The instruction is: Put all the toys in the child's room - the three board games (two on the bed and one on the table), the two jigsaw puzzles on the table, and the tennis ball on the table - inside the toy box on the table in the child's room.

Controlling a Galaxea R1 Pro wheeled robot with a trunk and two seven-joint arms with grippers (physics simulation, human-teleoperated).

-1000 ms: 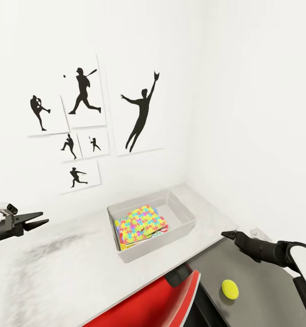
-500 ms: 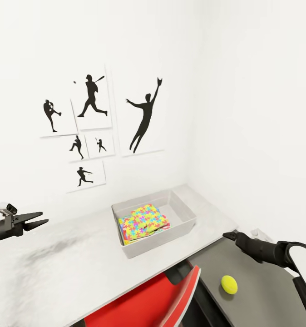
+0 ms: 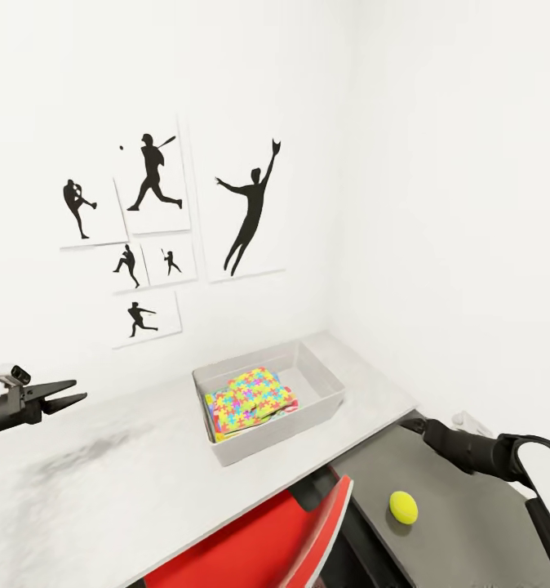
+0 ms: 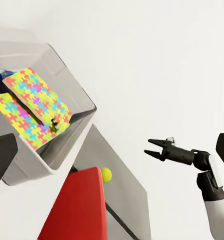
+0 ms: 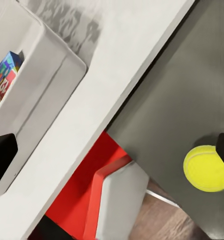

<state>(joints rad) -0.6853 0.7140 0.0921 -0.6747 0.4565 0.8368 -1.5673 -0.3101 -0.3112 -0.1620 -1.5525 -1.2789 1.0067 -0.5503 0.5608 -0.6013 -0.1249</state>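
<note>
Near right: tennis ball (image 3: 403,507) resting on darker grey lower surface (image 3: 471,531), beside red chair (image 3: 259,547) tucked under the table edge; also in right wrist view (image 5: 207,168), between the finger tips at the frame edges. Right gripper (image 3: 414,425) above that grey surface, just beyond the ball, pointing left toward the toy box; fingers parted, empty, confirmed in left wrist view (image 4: 154,148). Left gripper (image 3: 75,393) at near left over the light table (image 3: 104,474), pointing right, fingers slightly apart, nothing held. Mid: toy box (image 3: 324,404) on the table near the room corner, long axis running near-left to far-right. Jigsaw puzzles (image 3: 250,400) stacked in its left half, tilted, long axis roughly across the box. Blue board game (image 5: 4,70) edge peeking inside the box. Far: white wall with black sports-silhouette pictures (image 3: 250,208).
</note>
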